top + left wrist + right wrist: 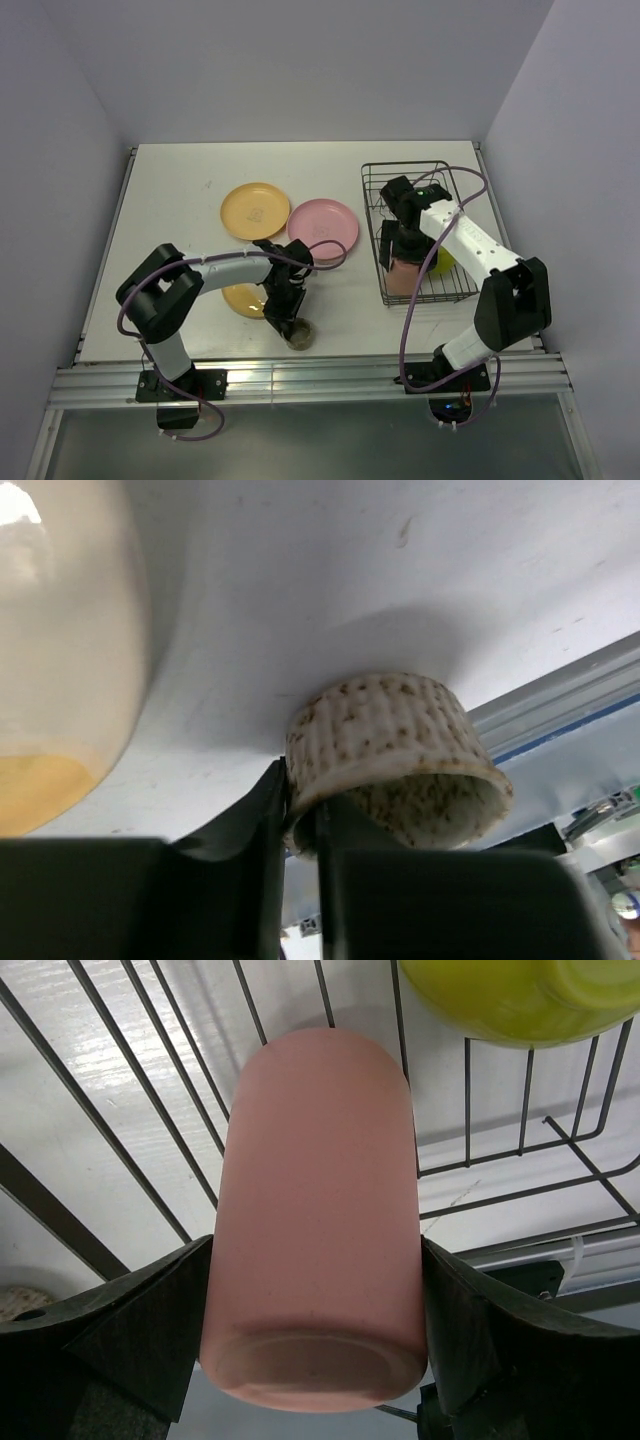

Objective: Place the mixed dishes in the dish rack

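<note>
My left gripper (289, 322) is shut on the rim of the small speckled grey bowl (299, 335), near the table's front edge; the left wrist view shows the bowl (385, 745) pinched between the fingers. My right gripper (404, 268) is shut on the pink cup (404, 278), held over the near end of the dark wire dish rack (372, 205); the right wrist view shows the cup (315, 1220) between both fingers. The lime-green bowl (443, 262) sits in the rack. The orange plate (255, 210), pink plate (322, 225) and cream-and-yellow plate (243, 299) lie on the table.
The aluminium rail (300, 380) runs along the table's front edge just beyond the speckled bowl. Grey walls close in the left, back and right sides. The left arm's cable loops over the pink plate's near rim.
</note>
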`<control>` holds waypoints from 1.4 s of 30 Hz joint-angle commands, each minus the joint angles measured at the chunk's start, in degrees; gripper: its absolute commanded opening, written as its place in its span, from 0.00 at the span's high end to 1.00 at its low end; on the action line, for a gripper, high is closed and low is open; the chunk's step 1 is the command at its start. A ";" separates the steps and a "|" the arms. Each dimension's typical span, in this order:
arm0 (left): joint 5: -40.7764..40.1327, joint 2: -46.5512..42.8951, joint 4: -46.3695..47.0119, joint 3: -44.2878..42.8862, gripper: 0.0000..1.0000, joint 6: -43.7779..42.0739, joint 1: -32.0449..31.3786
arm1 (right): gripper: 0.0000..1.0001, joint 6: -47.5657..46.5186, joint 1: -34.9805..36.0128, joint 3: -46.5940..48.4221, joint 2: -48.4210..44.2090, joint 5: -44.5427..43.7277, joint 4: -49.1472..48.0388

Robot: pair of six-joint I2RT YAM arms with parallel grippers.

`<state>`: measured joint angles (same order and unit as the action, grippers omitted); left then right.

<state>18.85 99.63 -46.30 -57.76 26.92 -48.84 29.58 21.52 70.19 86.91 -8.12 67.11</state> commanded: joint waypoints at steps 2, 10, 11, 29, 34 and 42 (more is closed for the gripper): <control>-1.36 1.17 1.04 -2.97 0.95 -1.25 -0.73 | 0.15 1.18 0.45 3.37 -2.98 -2.16 0.91; -8.65 -4.79 -3.96 -10.52 1.00 -2.31 -0.21 | 0.15 1.44 -0.07 5.83 -5.87 -3.31 3.55; -9.00 -6.28 -4.58 -13.14 1.00 -2.39 0.84 | 0.15 1.36 -0.16 6.35 -6.14 -3.04 3.99; 22.79 -15.61 8.13 -34.53 1.00 7.18 19.83 | 0.17 2.14 -0.16 37.57 -1.48 34.50 2.26; 33.17 -14.56 16.49 -34.44 1.00 14.45 21.67 | 0.18 8.81 -0.60 25.53 -6.40 49.67 -17.51; 41.61 -12.01 38.71 -30.32 1.00 32.91 22.73 | 0.18 14.97 -0.69 21.56 -8.25 57.52 -32.74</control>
<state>54.50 87.39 -22.52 -89.80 49.76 -26.26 41.01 21.12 91.39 82.59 42.26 46.13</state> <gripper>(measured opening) 0.091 0.815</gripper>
